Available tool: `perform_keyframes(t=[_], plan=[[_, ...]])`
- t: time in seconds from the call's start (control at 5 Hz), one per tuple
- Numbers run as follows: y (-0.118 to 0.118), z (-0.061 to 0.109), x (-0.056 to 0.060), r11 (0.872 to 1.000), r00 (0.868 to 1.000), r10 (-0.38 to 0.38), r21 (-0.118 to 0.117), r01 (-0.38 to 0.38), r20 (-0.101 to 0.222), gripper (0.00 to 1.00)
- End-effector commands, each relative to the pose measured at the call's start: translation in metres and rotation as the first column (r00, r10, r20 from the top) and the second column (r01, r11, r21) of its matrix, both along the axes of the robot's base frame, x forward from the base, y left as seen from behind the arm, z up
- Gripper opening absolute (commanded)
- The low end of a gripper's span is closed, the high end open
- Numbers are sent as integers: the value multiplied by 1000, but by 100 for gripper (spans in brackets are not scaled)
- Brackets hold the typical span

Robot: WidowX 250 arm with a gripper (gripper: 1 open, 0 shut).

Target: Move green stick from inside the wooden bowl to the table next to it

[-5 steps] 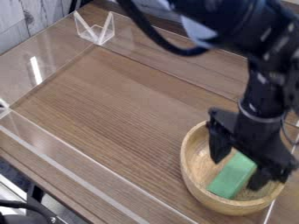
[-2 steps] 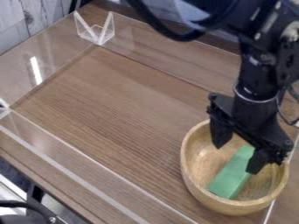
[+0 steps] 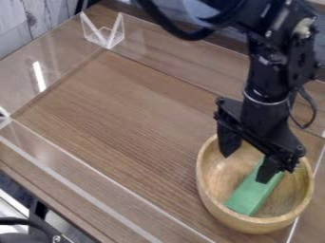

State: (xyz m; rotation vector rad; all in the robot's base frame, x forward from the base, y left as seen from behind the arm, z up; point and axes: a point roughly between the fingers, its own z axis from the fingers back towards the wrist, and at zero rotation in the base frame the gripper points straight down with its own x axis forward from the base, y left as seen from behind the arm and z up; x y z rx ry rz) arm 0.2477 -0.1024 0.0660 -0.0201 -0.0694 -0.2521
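Since the earlier frame, the gripper (image 3: 260, 157) has shifted up and leftward over the bowl, and more of the green stick shows. At far left, pale streaked material rises beyond the table (image 3: 121, 114), whose brown wood-grain boards are edged by low clear acrylic. Black cable loops cross the lower left corner. Near the far edge stands a small clear, angular acrylic piece (image 3: 105, 30). To the right, the round wooden bowl (image 3: 208, 195), light tan, smooth and thick-rimmed, sits on the boards. Above it hangs the matte black, jointed gripper, its fingers spread apart. The green stick (image 3: 252, 194), a flat, elongated plain block, lies inside the bowl, slanting across its floor.
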Motion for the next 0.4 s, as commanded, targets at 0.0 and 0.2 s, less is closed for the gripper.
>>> perform_keyframes(t=[0.0,0.2], plan=[[-2,23,10,1000,998,4,-27,-2,60,100],[-16,12,7,994,992,-107,-30,109,61,100]])
